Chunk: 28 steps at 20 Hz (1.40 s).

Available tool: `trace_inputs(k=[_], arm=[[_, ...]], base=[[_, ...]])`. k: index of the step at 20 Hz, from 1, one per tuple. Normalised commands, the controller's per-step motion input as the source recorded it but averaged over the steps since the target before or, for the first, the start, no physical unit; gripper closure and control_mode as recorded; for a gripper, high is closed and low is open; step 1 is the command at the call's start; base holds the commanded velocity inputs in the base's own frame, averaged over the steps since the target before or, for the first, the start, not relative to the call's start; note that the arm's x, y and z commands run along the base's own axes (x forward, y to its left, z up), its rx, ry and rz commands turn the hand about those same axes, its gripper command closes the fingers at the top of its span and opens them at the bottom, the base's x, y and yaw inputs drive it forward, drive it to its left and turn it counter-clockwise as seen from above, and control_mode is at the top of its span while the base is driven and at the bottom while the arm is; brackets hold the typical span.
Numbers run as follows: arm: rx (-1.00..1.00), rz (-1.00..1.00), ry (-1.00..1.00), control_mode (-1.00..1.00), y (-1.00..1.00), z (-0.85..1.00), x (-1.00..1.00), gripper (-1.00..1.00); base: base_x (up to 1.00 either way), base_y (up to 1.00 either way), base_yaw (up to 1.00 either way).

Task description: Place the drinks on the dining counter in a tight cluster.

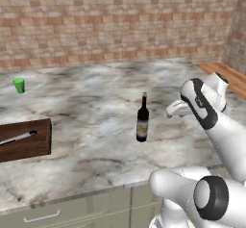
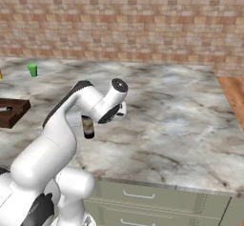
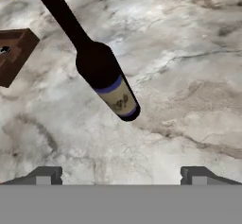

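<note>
One wine bottle (image 1: 142, 123) upright on dining counter (image 1: 96, 102) | arm hides its top half

A small green cup (image 1: 18, 85) stands upright at about ten o'clock on the tabletop, near the brick wall (image 1: 120, 20). A dark wooden board (image 1: 26, 140) lies at nine o'clock with a grey-handled utensil (image 1: 18, 137) resting across it.

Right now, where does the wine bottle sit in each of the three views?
Left base view: wine bottle upright near centre, left of the arm.
Right base view: lower part visible left of centre, behind the arm.
Hand view: slanting across upper left.
Shared landmark: brown board.
</note>
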Motion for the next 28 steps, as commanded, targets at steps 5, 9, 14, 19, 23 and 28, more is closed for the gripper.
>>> trace_inputs(k=[5, 9, 14, 19, 23, 28], arm=[[-0.22, -0.22, 0.08, -1.0, 0.06, 0.83, -0.35, -1.0], [-0.21, -0.26, 0.01, -1.0, 0.24, 0.61, -0.41, -1.0], [-0.06, -0.27, 0.08, -1.0, 0.13, 0.22, -0.67, -1.0], [0.0, -0.06, -0.07, -1.0, 0.01, 0.05, -0.51, -1.0], [0.0, 0.0, -0.02, -1.0, 0.0, 0.0, 0.0, -1.0], [0.0, 0.0, -0.11, -1.0, 0.0, 0.0, -0.49, -1.0]], base=[[0.0, 0.0, 0.0], [0.0, 0.0, 0.0], [0.0, 0.0, 0.0], [0.0, 0.0, 0.0], [0.0, 0.0, 0.0], [0.0, 0.0, 0.0]])
